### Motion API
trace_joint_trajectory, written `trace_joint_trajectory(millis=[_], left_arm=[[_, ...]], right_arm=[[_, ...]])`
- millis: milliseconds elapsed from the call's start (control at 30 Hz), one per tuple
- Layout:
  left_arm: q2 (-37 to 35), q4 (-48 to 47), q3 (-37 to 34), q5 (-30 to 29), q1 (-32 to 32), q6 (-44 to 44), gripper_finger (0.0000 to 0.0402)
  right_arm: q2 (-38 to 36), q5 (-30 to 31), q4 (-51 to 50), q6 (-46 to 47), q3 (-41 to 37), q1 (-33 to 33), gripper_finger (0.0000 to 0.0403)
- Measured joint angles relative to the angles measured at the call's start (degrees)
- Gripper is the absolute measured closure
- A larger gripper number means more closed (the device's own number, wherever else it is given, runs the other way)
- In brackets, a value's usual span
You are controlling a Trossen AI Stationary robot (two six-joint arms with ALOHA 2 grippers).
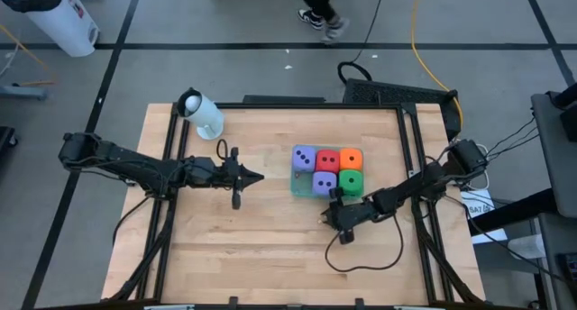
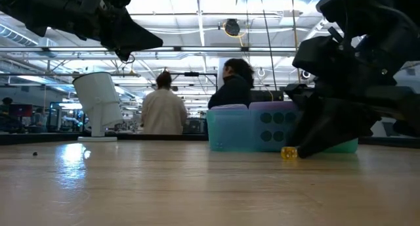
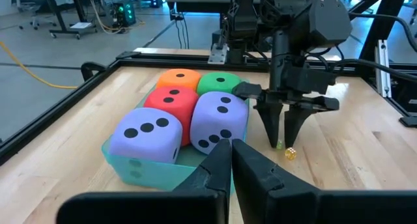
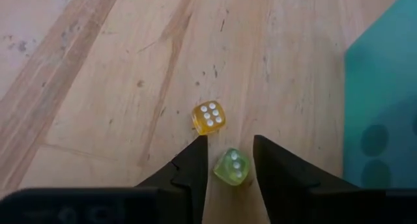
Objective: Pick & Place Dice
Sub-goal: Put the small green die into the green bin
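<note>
Progress stands well advanced as far as we can judge: all five large dice sit packed together in the teal tray (image 1: 295,186) near the middle of the table (image 1: 270,256), namely two purple dice (image 1: 306,157), a red die (image 1: 328,159), an orange die (image 1: 351,158) and a green die (image 1: 352,182).

We note, however, two small translucent dice on the bare wood just beside the tray: a yellow-green small die (image 4: 231,165) and an amber small die (image 4: 209,116). We judge these to be the remaining work, though where they belong we cannot tell.

The right gripper (image 4: 229,160) points down at the table with its fingers (image 4: 192,165) straddling the yellow-green small die, a narrow gap showing on either side; the jaws are partly open and we see no grip. The left gripper (image 1: 255,177) hangs above the table well apart from the tray, its fingers pressed together on nothing.

On the views: only the right wrist view shows both small dice and the die between the fingers. The left wrist view shows the amber one plainly and only a faint speck of the other. The low view shows one yellow die under the right arm. The high view resolves neither, but alone gives the full layout of the tray and both arms.
</note>
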Motion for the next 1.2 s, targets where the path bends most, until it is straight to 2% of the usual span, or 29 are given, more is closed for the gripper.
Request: trace_joint_trajectory(millis=[267,400,600,933,1133,1200], left_arm=[[0.0,0.0,0.0,0.0,0.01,-0.02,0.0376],[0.0,0.0,0.0,0.0,0.01,-0.12,0.0376],[0.0,0.02,0.0,0.0,-0.01,-0.11,0.0376],[0.01,0.09,0.0,0.0,0.0,-0.11,0.0376],[0.0,1.25,0.0,0.02,0.0,-0.01,0.0376],[0.01,1.59,0.0,0.02,-0.01,0.0,0.0376]], right_arm=[[0.07,-0.2,-2.77,2.86,-0.07,-0.02,0.0342],[0.08,-0.44,-2.97,2.94,-0.11,0.21,0.0355],[-1.35,-1.03,-1.42,2.34,-0.03,0.2,0.0354],[-7.97,-1.99,-2.44,0.34,2.88,0.35,0.0354],[-8.11,-0.55,-1.95,-3.86,6.83,-0.88,0.0353],[-8.09,2.17,-0.98,-5.51,8.63,-2.18,0.0353]])
